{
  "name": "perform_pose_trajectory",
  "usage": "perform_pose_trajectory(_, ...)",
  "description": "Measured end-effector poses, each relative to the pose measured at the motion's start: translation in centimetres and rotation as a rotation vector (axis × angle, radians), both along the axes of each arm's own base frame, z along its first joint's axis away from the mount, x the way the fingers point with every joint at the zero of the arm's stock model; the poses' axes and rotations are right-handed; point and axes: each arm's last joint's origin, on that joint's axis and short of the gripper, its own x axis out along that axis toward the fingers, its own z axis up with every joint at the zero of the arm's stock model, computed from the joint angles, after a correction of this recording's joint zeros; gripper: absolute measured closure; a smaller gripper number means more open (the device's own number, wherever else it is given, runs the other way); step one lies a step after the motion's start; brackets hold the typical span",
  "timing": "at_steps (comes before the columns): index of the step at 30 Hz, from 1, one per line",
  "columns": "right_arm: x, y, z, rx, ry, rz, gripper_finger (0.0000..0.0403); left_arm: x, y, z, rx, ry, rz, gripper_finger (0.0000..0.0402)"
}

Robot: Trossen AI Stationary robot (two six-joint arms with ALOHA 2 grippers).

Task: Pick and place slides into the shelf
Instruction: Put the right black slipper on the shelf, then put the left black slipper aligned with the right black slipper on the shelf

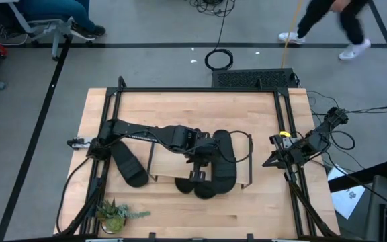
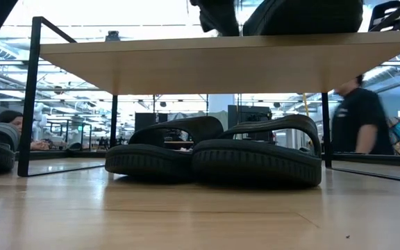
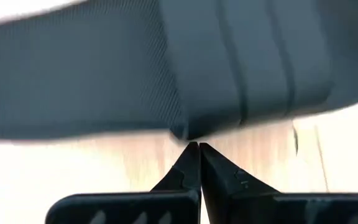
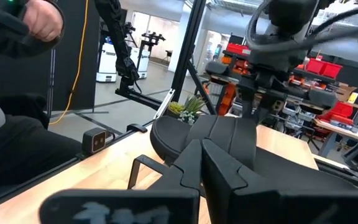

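The left claw (image 1: 198,167) sits over the middle of the worktop (image 1: 180,107), above the shelf (image 2: 214,61), clenched with its fingers pressed together and grasping nothing. In the left wrist view its fingertips (image 3: 194,158) meet just below the edge of a slide (image 3: 166,68) lying on the shelf's wood plank.

Seen from above, one slide (image 1: 224,145) lies on top of the shelf at about 3 o'clock from the left claw, just beside it. Another slide (image 1: 127,165) rests on the worktop at 9 o'clock from the claw, outside the shelf's wire frame.

In the low view, two slides (image 2: 255,156) stand side by side under the plank, touching each other.

The right claw (image 1: 272,160) waits near the worktop's right edge, at 3 o'clock from the shelf, also clenched and empty.
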Motion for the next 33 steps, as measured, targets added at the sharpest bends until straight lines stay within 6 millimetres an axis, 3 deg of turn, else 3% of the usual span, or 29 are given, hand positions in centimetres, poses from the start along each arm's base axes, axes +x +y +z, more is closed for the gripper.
perform_pose_trajectory(7,0.0,0.0,0.2,0.017,-0.014,0.001,0.0403,-1.8,-0.6,0.1,0.121,0.121,0.069,0.0401)
perform_pose_trajectory(12,0.1,0.2,0.8,0.049,-0.062,0.039,0.0403,-3.8,-2.0,2.2,0.212,0.084,0.110,0.0401)
perform_pose_trajectory(19,1.4,2.1,1.6,0.063,-0.033,0.146,0.0403,-9.5,-6.1,7.0,0.392,-0.094,0.258,0.0401)
perform_pose_trajectory(23,2.4,4.0,2.3,0.012,0.059,0.180,0.0403,-13.2,-8.8,8.2,0.503,-0.199,0.383,0.0401)
perform_pose_trajectory(28,3.3,6.9,2.8,-0.049,0.171,0.256,0.0403,-16.0,-11.5,7.7,0.502,-0.279,0.359,0.0401)
perform_pose_trajectory(33,3.7,8.4,2.0,-0.055,0.246,0.226,0.0403,-17.7,-11.7,4.7,0.563,-0.315,0.399,0.0401)
